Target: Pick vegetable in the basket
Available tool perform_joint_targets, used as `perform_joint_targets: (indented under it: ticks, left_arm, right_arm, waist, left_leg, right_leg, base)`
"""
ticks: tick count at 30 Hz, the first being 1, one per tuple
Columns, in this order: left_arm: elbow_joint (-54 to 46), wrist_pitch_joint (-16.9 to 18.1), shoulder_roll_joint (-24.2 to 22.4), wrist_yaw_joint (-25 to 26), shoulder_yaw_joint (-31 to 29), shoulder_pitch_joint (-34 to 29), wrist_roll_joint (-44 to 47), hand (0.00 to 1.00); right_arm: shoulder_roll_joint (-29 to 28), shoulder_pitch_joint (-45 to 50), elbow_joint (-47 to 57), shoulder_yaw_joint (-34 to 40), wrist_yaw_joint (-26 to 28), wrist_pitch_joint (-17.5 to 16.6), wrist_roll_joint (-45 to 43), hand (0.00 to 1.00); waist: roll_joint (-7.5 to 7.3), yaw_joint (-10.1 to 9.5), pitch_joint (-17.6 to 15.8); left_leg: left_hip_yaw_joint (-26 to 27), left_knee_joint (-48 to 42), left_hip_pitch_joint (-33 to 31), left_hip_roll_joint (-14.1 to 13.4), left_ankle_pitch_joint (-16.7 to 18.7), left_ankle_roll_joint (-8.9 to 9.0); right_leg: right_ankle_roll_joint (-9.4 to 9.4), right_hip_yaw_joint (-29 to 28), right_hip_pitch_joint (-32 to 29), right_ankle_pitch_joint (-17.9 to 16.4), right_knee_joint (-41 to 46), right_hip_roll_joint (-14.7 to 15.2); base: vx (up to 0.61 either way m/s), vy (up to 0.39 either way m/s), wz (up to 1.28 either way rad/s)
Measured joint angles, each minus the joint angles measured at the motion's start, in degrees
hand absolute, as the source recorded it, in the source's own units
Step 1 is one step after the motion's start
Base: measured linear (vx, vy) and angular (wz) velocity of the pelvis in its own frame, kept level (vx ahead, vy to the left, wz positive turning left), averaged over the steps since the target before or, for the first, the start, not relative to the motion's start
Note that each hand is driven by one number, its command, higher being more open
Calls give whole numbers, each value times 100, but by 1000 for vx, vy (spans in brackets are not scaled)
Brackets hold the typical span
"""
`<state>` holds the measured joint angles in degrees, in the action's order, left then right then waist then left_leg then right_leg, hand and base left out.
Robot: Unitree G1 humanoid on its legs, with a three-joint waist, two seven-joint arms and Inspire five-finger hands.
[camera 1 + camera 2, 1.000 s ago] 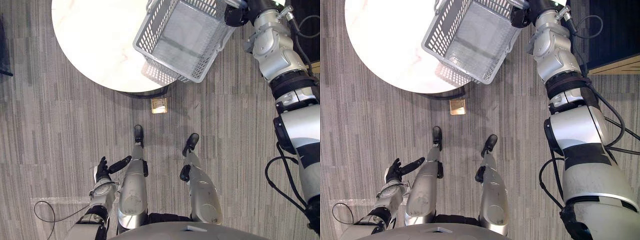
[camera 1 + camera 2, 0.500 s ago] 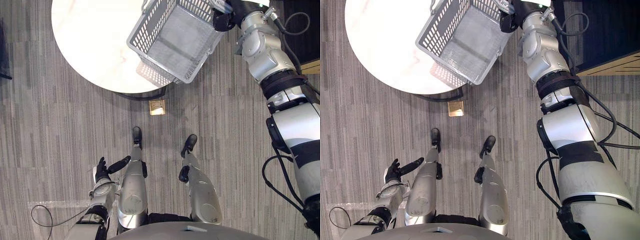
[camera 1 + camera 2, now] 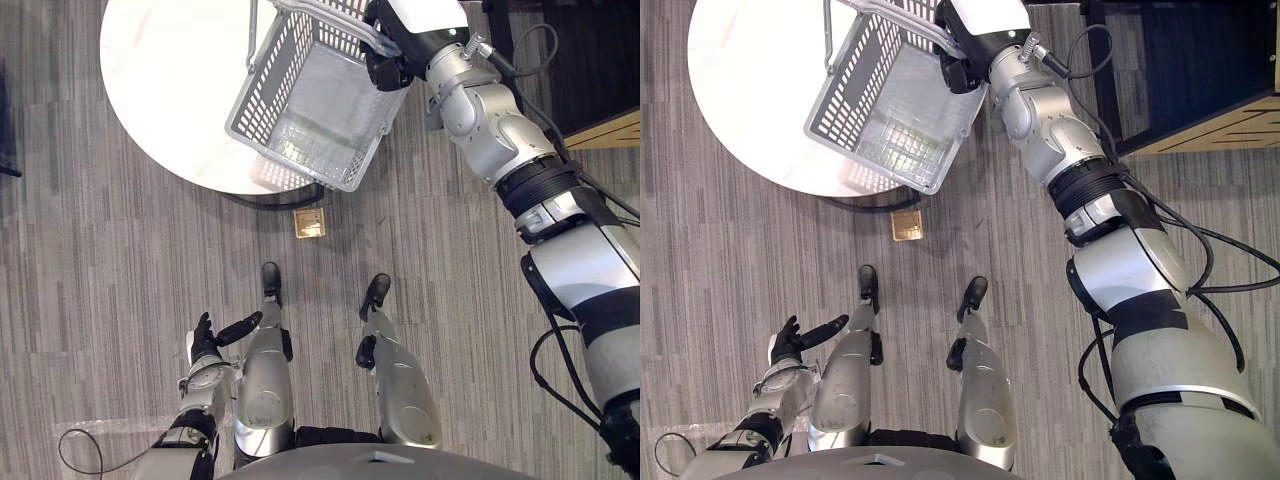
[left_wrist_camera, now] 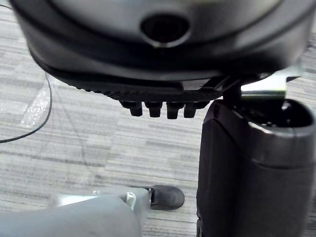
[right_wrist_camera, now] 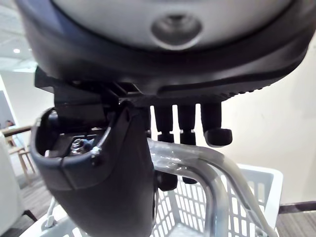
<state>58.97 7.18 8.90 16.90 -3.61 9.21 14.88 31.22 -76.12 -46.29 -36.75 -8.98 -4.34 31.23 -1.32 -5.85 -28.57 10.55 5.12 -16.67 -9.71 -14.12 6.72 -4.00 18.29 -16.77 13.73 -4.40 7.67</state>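
The basket (image 3: 262, 85) is held tilted in the air over the near right edge of the round table (image 3: 160, 90), its mesh bottom seen bare. Within the last second it has been carried a little leftward and nearer. Its silver handle (image 5: 219, 202) is clasped by the right hand (image 3: 388, 62), fingers curled over it. The left hand (image 3: 205, 338) hangs low at the near left, fingers loosely spread. Setting-down is judged imminent, with picking still to come.

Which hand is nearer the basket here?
Right. The right hand is curled round the handle of the basket, holding it above the table; the left hand hangs open, low and far from it.
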Motion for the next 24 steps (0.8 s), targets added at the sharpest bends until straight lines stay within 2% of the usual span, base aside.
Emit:
perform_joint_targets:
  ticks: [5, 6, 16, 24]
  left_arm:
    - [6, 0, 1, 0, 4, 0, 0, 100]
    - [12, 1, 2, 0, 5, 0, 0, 100]
    - [17, 8, 13, 3, 44, 0, 1, 100]
    - [30, 29, 15, 10, 51, 2, 3, 100]
  right_arm:
    - [0, 128, -1, 0, -1, 0, 0, 0]
    - [0, 138, -2, 1, -1, 0, 0, 100]
    - [-44, 349, -102, 96, -42, 7, -8, 100]
    - [-450, 326, -567, 758, -124, 123, -116, 100]
  waist:
    - [-2, 0, 0]
    - [-2, 0, 0]
    - [-5, 1, 2]
    - [-17, -19, 8]
  left_leg:
    - [14, 0, 9, 0, 0, 0]
    - [21, 0, 15, 0, 0, 0]
    - [27, 1, 19, 2, 0, 0]
    - [29, 2, 26, 1, -1, 0]
  right_leg:
    - [-2, -28, -1, -1, 0, 1]
    - [-2, -37, -1, -1, 0, 1]
    - [-1, -46, -1, 0, 0, 2]
    - [-2, -47, 5, 1, 0, 2]
  base:
    - [-21, 13, -1]
    - [-35, 24, -2]
    - [-3, 2, 0]
    - [-8, 7, 0]
